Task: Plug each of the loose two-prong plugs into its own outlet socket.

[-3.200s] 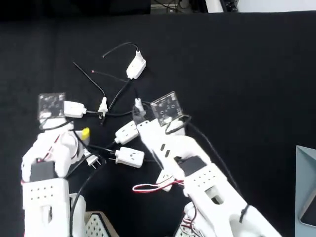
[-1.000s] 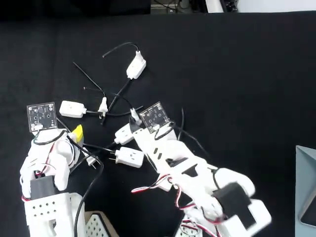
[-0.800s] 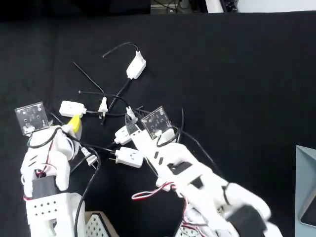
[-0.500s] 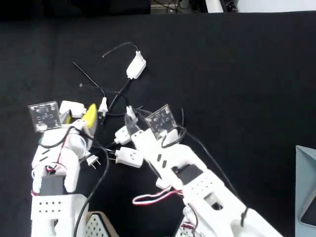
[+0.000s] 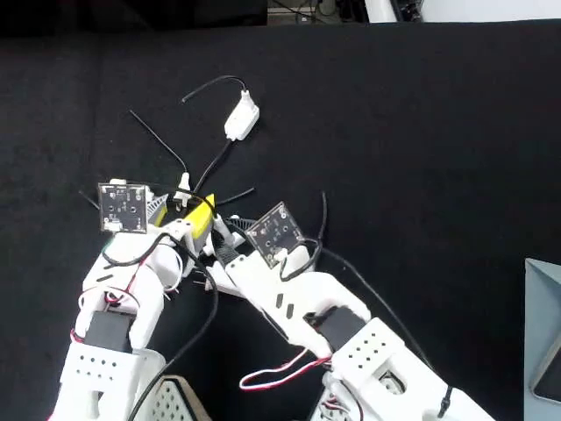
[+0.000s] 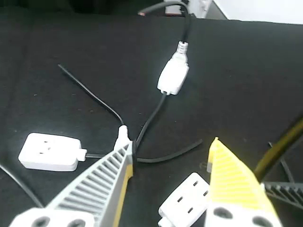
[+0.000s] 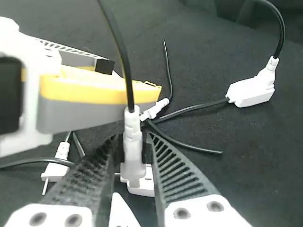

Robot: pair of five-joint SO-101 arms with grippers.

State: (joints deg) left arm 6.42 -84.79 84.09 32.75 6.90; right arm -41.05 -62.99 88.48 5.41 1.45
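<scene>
My right gripper (image 7: 132,138) is shut on a white two-prong plug (image 7: 133,147) with a black cable, holding it in the air above a white outlet socket (image 7: 140,184). My left gripper (image 6: 171,146) hangs open well above the table, with a black cable and a white socket (image 6: 185,204) between its grey and yellow fingers (image 6: 233,176). In the high view both grippers meet at the table's middle left, left gripper (image 5: 184,209) beside right gripper (image 5: 221,246). A loose plug (image 7: 54,172) lies beside the right gripper. Another socket (image 6: 47,151) lies off to one side.
A white adapter (image 5: 241,116) with a curled black lead lies farther back. A small white plug (image 5: 184,187) and thin black wires (image 5: 162,140) cross the black cloth near the left gripper. A grey bin (image 5: 543,333) stands at the right edge.
The left arm has swung right and forward over the sockets, so its yellow finger now sits next to the right gripper. The right gripper has shifted slightly left and still holds its plug.
</scene>
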